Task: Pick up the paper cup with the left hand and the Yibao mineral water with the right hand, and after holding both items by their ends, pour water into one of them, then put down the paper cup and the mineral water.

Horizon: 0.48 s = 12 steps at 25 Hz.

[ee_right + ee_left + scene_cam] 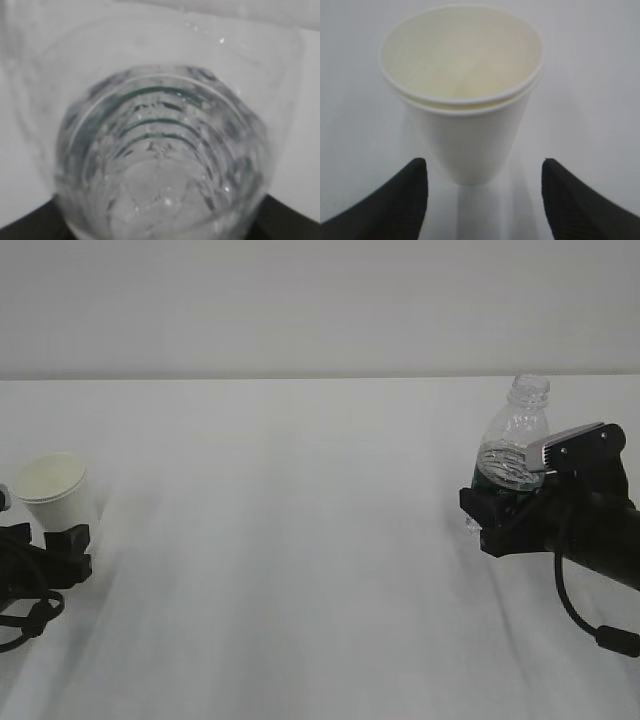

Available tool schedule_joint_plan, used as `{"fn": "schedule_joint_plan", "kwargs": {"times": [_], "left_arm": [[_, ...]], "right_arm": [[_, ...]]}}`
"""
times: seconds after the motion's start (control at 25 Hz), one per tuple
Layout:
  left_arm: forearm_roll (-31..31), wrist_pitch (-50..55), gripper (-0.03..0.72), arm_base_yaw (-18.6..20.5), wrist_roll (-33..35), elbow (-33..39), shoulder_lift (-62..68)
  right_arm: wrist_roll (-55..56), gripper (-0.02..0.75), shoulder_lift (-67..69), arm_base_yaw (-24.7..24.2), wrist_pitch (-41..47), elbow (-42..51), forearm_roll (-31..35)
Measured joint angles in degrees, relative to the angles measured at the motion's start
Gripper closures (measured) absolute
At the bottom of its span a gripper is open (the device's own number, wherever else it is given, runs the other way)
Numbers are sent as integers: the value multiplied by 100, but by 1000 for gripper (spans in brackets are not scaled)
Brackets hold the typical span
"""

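On the white tabletop (300, 570) are one paper cup (55, 490) at the far left and one Yibao mineral water (515, 440) at the right, with a green label too blurry to read. One left gripper (482, 200) stands spread around the cup's base, fingers not touching it, and one right gripper (510, 515) pinches the bottle's lower half.

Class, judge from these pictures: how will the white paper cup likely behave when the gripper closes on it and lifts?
The paper cup looks empty, so probably very light. Its thin paper wall would likely dent under a hard squeeze. Narrow at the base and wide at the rim, it may tip if one finger nudges it first.
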Motion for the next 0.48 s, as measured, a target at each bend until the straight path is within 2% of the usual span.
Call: {"fn": "schedule_joint_plan", "kwargs": {"times": [0.2,0.48], "left_arm": [[60,0,169,82,4,-33,0],[789,0,169,685,4,-33,0]], "right_arm": [[0,302,0,0,0,0,0],[0,302,0,0,0,0,0]]}}
